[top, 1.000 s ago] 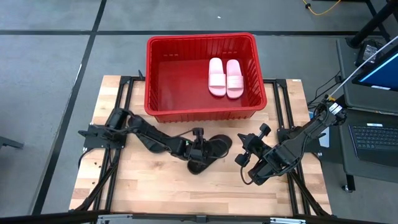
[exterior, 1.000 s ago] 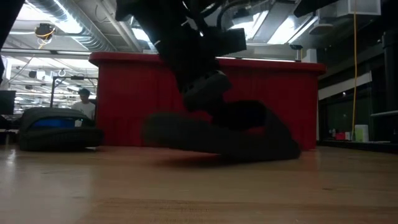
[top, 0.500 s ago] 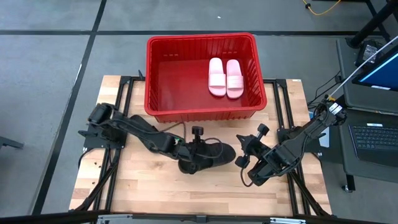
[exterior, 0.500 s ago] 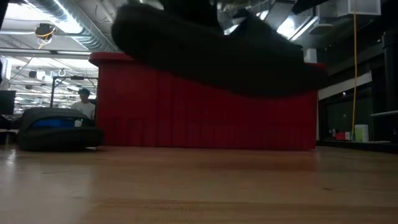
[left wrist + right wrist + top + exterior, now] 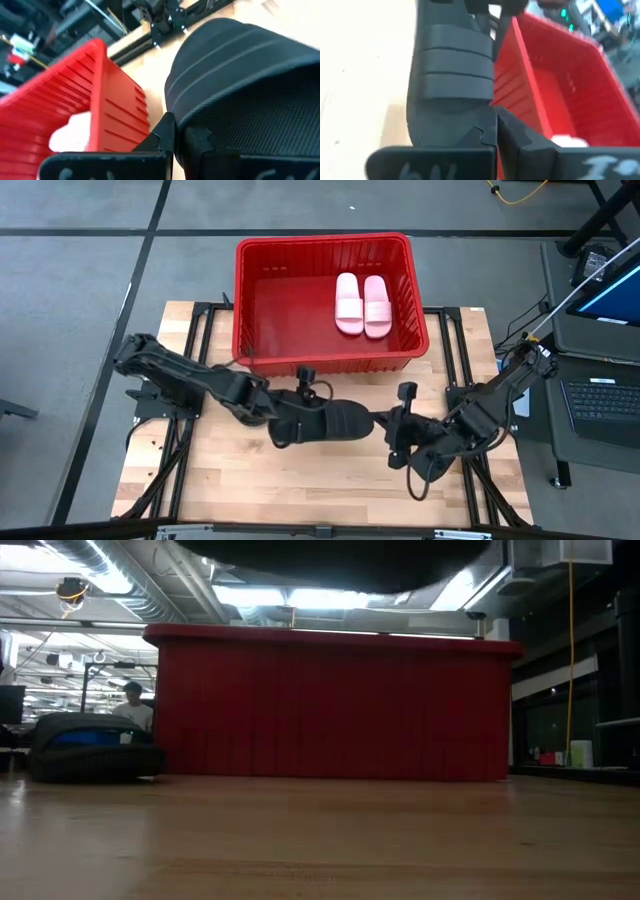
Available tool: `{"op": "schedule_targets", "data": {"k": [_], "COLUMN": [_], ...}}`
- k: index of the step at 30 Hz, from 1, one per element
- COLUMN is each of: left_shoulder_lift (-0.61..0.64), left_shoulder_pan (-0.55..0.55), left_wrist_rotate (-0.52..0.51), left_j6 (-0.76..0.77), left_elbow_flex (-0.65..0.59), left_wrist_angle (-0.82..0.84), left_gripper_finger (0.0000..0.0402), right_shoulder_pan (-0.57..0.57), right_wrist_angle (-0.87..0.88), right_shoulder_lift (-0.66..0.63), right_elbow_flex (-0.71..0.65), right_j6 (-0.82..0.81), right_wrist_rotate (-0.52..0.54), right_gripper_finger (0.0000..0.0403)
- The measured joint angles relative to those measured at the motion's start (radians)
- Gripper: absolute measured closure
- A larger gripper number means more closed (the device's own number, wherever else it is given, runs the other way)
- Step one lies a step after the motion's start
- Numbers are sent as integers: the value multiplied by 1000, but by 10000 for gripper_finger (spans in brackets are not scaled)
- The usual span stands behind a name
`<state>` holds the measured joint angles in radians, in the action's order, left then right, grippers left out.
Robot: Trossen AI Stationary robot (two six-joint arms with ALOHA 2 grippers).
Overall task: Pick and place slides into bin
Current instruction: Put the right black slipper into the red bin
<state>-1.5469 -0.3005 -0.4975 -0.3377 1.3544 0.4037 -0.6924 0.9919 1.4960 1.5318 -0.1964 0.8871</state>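
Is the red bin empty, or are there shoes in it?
Not empty. The red bin holds two pale pink slides lying side by side near its right wall; the rest of its floor is bare.

The red bin (image 5: 330, 705) stands on the far part of the wooden table (image 5: 320, 840), its ribbed near wall spanning most of the width. A dark shape (image 5: 340, 550) hangs above it at the top edge, too cropped to identify. At far left sits a dark slide, with a person (image 5: 132, 705) behind it.
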Motion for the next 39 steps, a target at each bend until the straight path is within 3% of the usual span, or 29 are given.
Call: {"op": "schedule_targets", "data": {"k": [5, 12, 24, 29, 39], "left_shoulder_lift": [61, 145, 260, 265, 265], "left_shoulder_pan": [11, 10, 34, 83, 153], "left_wrist_rotate": [3, 12, 31, 35, 183], "left_j6": [-72, -127, -184, -216, -216], "left_elbow_flex": [0, 0, 1, 1, 11], "left_wrist_angle": [2, 10, 73, 90, 99], "left_gripper_finger": [397, 398, 398, 398, 398], "right_shoulder_pan": [44, 144, 263, 278, 285], "right_wrist_angle": [-68, -129, -290, -363, -367], "right_shoulder_lift": [0, 0, 0, 0, 24], "right_elbow_flex": [56, 130, 159, 159, 147], "right_j6": [179, 348, 670, 813, 957], "right_wrist_rotate": [-65, -250, -253, -254, -260], "right_gripper_finger": [398, 398, 394, 367, 278]}}
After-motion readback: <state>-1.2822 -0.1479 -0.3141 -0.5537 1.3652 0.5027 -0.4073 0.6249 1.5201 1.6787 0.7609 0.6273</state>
